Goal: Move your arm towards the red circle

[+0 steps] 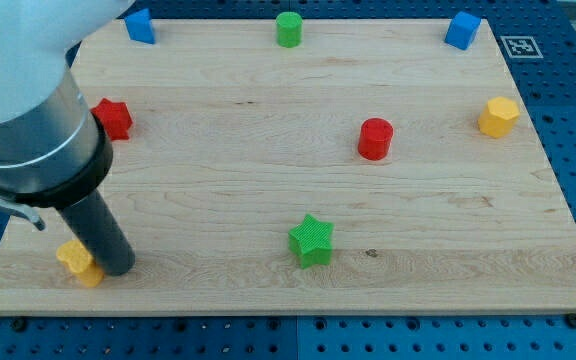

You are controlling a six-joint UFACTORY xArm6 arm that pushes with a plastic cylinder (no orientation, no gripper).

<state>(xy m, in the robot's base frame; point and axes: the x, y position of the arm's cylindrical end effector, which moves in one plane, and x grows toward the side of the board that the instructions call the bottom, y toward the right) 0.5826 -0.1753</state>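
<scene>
Little of the move looks done: my tip (118, 268) rests near the bottom-left corner of the surface (228, 210), touching or just beside a yellow block (76, 261), while the red circle (375, 138) stands well apart, right of centre and nearer the right edge than the left. The whole crossing toward it seems left to make. The red circle is a short upright cylinder, bright red, standing alone. This arm carries no pincer, only the rod, so none shows.

The red circle (375, 138) is a short cylinder standing upright on the bench (268, 190). It sits toward the bench's right side, apart from its edges. My tip (118, 268) is well apart from it, near the bench's lower-left corner.
</scene>
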